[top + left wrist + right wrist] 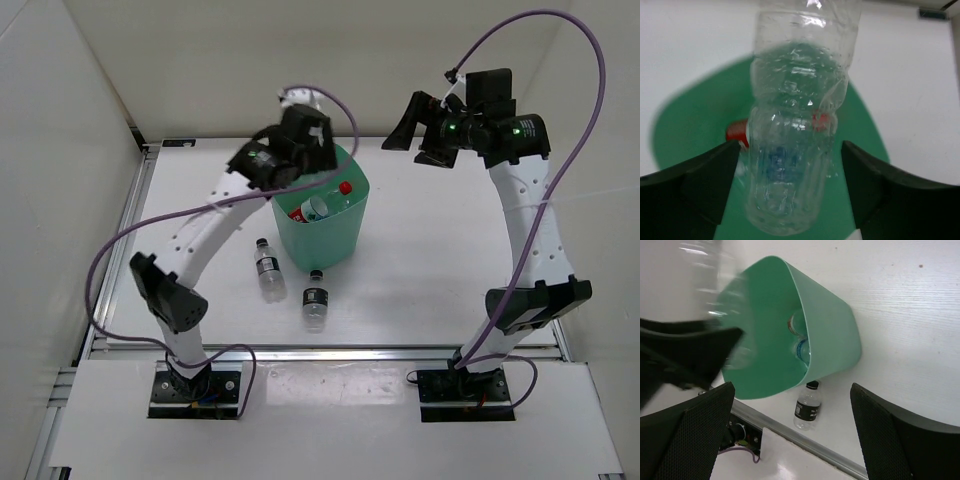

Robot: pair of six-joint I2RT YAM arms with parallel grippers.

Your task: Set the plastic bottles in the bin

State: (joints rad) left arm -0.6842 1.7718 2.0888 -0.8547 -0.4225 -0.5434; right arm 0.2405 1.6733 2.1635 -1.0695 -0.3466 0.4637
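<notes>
Left end effector parted, plain bottle loose between, bin beneath; right end effector gapes empty. Bottle looks light, crushable, slick: grip mid-body.

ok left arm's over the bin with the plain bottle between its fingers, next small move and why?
Probably hold the left gripper where it is, open, and let the plain bottle drop: it hangs over the bin with green showing between it and both fingers. Two bottles on the table come next.
</notes>
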